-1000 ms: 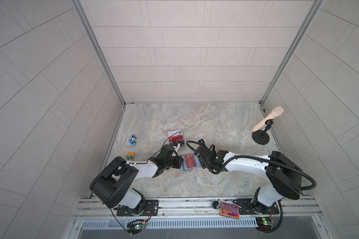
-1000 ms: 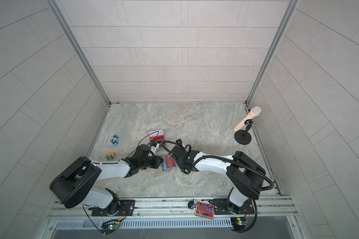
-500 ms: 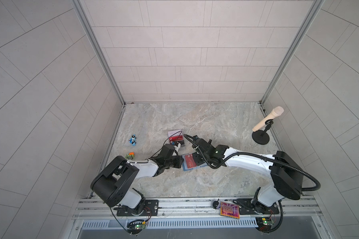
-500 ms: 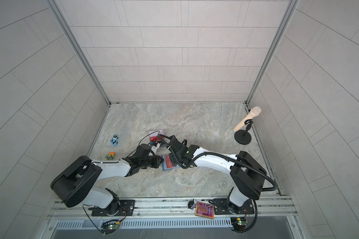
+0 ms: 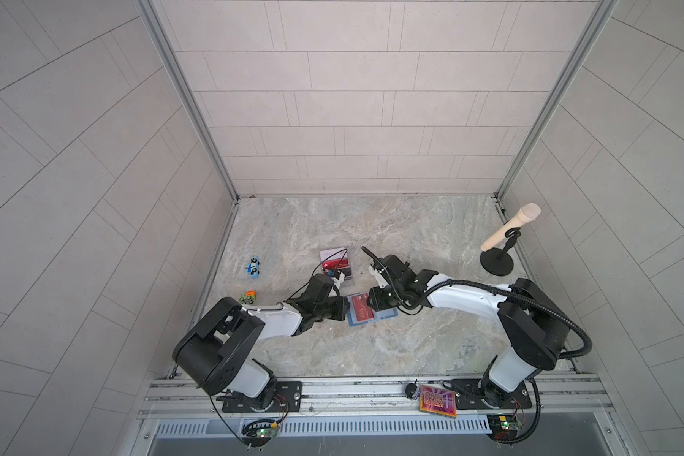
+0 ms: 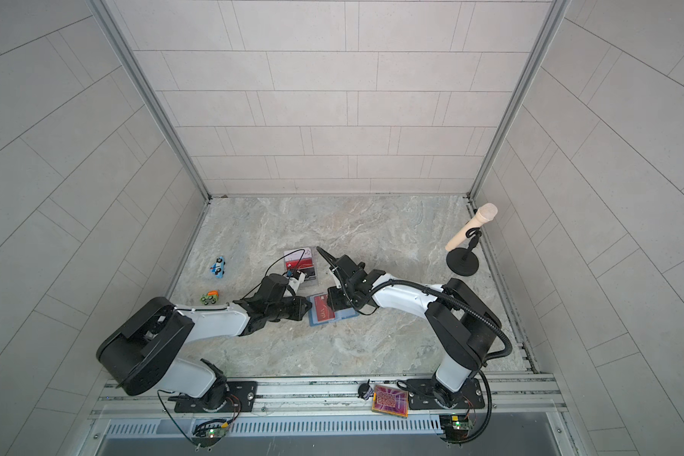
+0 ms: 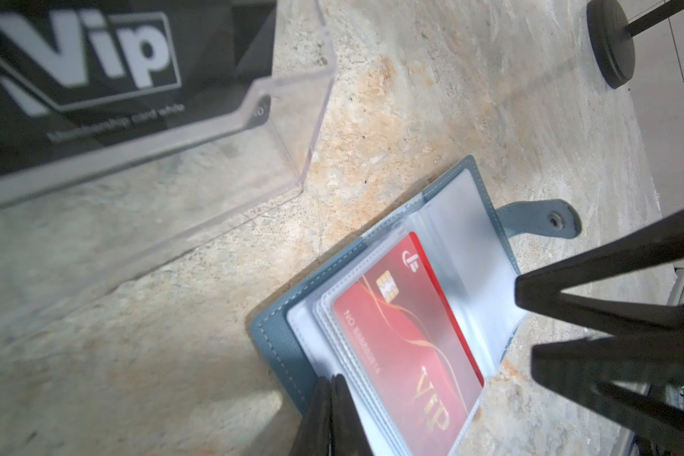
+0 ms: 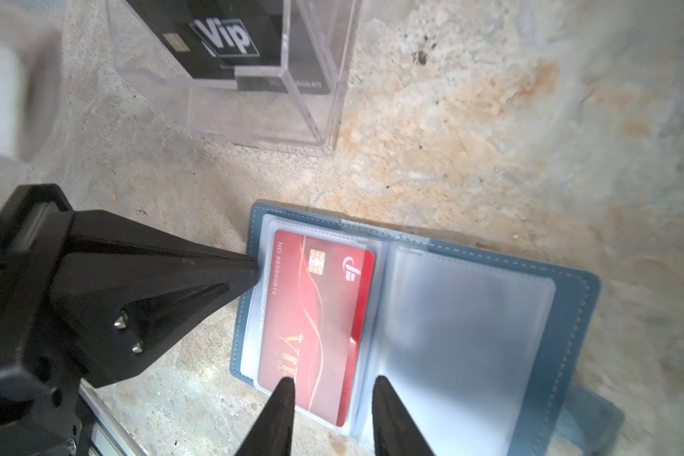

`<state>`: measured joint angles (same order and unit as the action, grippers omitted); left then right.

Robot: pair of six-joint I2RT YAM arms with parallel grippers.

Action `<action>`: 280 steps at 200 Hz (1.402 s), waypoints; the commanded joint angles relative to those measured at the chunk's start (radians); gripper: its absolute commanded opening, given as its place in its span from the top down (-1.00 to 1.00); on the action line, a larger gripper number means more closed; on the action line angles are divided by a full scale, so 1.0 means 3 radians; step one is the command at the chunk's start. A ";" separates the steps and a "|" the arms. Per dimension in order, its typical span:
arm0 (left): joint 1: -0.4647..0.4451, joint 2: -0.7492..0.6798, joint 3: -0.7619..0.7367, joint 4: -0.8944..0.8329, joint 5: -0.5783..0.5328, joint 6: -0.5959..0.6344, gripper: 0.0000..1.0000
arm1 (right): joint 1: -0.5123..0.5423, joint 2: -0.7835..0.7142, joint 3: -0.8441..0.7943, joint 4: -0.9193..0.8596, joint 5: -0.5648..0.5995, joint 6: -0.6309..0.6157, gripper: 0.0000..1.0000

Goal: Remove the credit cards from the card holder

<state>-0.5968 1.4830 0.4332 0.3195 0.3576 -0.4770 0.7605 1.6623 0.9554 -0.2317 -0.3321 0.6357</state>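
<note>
Black fingers of the right gripper (image 8: 334, 385) stand apart, one tip on the red card (image 8: 316, 312), the other on a clear sleeve (image 8: 451, 335) beside it. The left gripper (image 7: 331, 385) is clenched shut, its tip touching the edge of the open card holder (image 8: 585, 300) just beside that card. Beyond, a black card (image 8: 222, 35) sits in a clear stand (image 8: 312, 118).

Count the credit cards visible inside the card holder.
1: the red VIP card lies uppermost in the open card holder; the clear sleeves stacked beneath it may hide others.

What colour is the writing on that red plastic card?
Gold, on the red plastic card; see left wrist view.
</note>
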 commanded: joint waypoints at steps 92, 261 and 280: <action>-0.0015 0.0088 -0.0003 -0.0205 -0.0021 0.0061 0.84 | -0.0085 0.0318 -0.0100 0.0318 -0.0390 0.0186 0.39; -0.0015 0.0126 0.0045 -0.0282 -0.0019 0.0078 0.84 | -0.0290 0.0131 -0.0358 0.0928 -0.0951 0.0458 0.49; -0.0015 0.0121 0.0046 -0.0285 -0.0022 0.0078 0.83 | -0.0313 0.0089 -0.0375 0.0942 -0.0976 0.0458 0.49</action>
<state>-0.5968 1.4868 0.4442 0.3016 0.3584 -0.4709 0.6716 1.7367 0.8539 0.0189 -0.5961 0.7570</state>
